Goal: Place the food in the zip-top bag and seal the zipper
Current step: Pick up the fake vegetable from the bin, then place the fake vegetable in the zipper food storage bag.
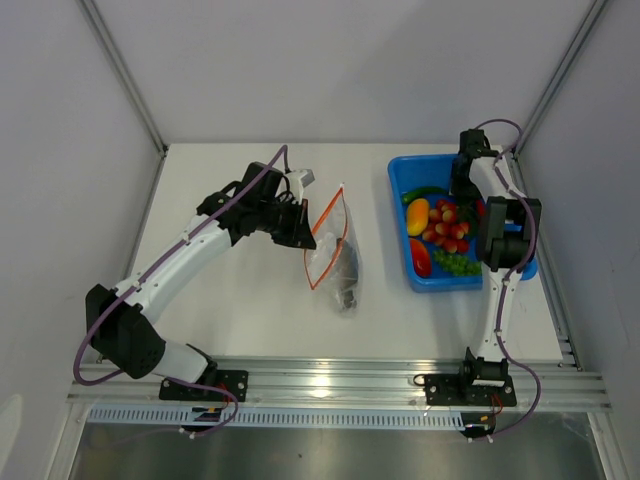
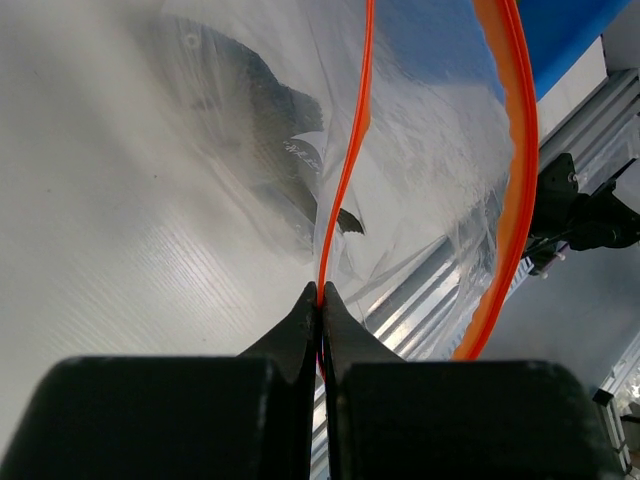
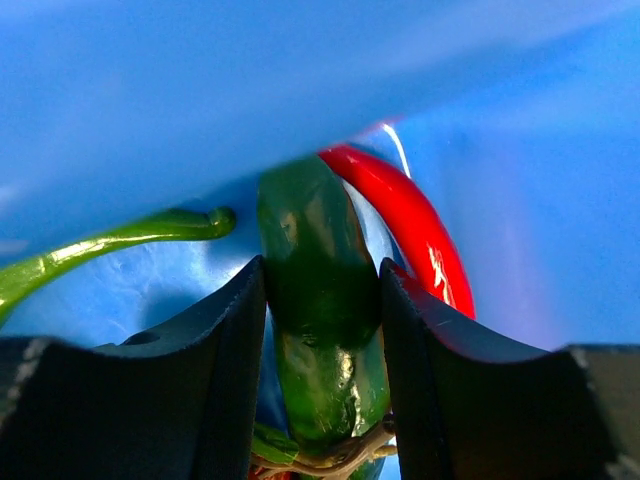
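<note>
The clear zip-top bag [image 1: 335, 250] lies mid-table with its mouth held open. A grey fish [image 1: 347, 272] is inside it and shows through the plastic in the left wrist view [image 2: 250, 90]. My left gripper [image 1: 305, 228] is shut on the near lip of the orange-red zipper [image 2: 345, 190], and the far lip [image 2: 518, 170] bows away. My right gripper [image 1: 462, 185] is down in the blue tub, its fingers pressed on both sides of a green cucumber [image 3: 315, 270]. A red pepper [image 3: 415, 225] and a green chilli [image 3: 110, 243] lie beside the cucumber.
The blue tub [image 1: 400, 170] stands at the right and holds a mango [image 1: 418, 215], cherry tomatoes [image 1: 448, 225], green grapes [image 1: 457, 264] and a red pepper [image 1: 421, 257]. Grey walls enclose the table on three sides. A metal rail [image 1: 340, 385] runs along the near edge.
</note>
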